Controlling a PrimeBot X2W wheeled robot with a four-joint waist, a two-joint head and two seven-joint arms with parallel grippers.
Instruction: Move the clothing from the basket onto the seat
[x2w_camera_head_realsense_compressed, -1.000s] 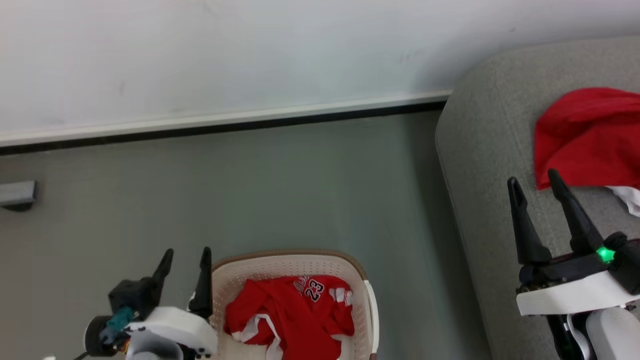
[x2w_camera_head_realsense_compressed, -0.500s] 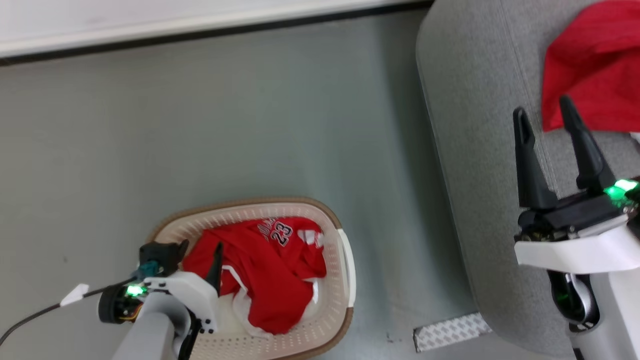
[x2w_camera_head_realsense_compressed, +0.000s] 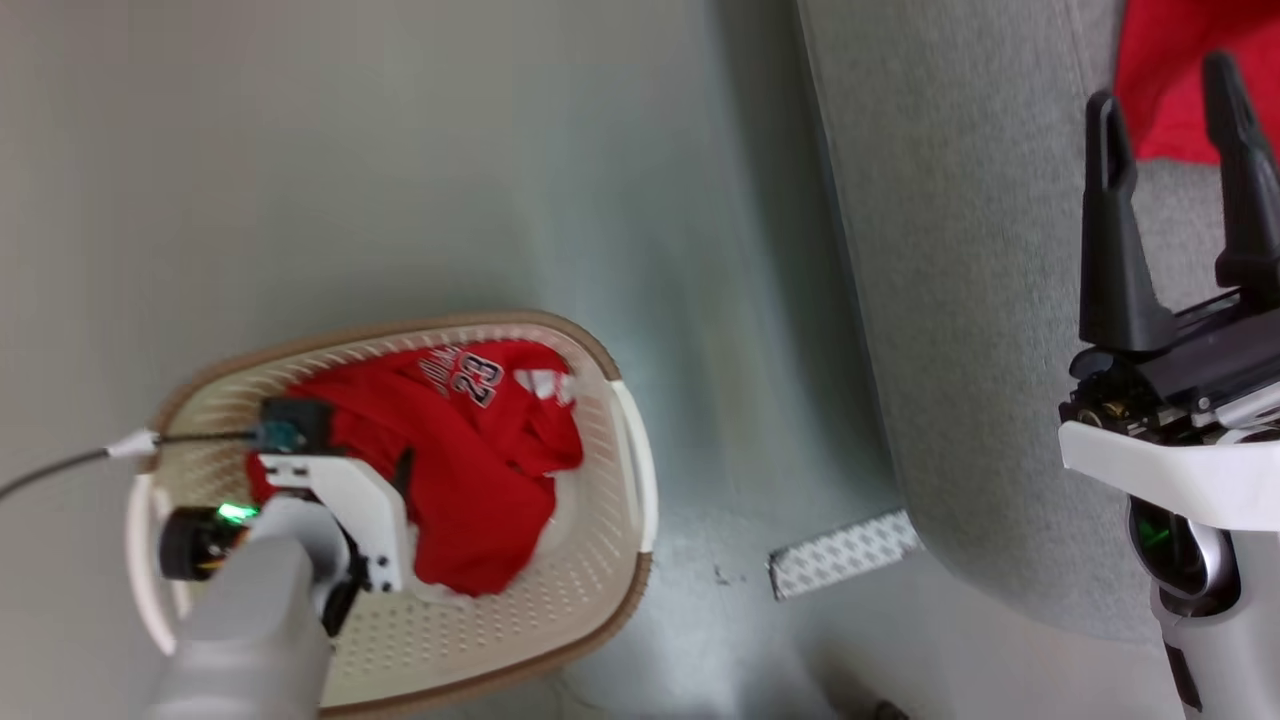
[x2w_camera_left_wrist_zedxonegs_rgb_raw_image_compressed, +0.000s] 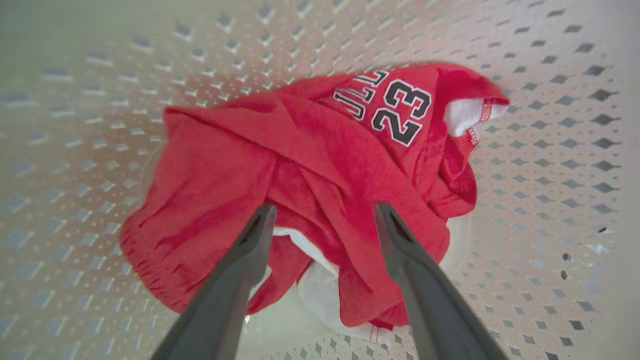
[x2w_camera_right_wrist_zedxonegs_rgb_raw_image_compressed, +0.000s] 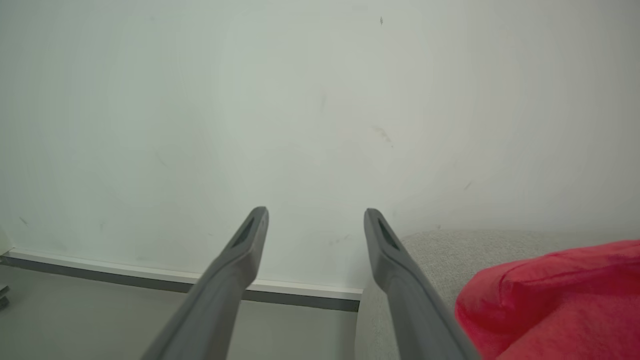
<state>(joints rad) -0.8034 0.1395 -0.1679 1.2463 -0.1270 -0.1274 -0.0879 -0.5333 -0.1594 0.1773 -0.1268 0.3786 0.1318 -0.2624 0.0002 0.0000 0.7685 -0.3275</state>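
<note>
Hanging, in the head view, inside the cream-white plastic basket (x2w_camera_head_realsense_compressed: 600, 560), the left gripper (x2w_camera_head_realsense_compressed: 350, 455) is over the bright red fabric clothing (x2w_camera_head_realsense_compressed: 480, 490). Left wrist: fingers (x2w_camera_left_wrist_zedxonegs_rgb_raw_image_compressed: 235, 280) apart, nothing clamped. Right wrist: right gripper (x2w_camera_right_wrist_zedxonegs_rgb_raw_image_compressed: 315, 212) spread, empty, near the light grey upholstered seat (x2w_camera_right_wrist_zedxonegs_rgb_raw_image_compressed: 430, 250).

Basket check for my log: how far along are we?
Done: one bright red garment lies on the light grey upholstered sofa. In hand: the open left tool reaches into the cream perforated basket over the red "23" jersey. Left: grip and carry it over.
</note>
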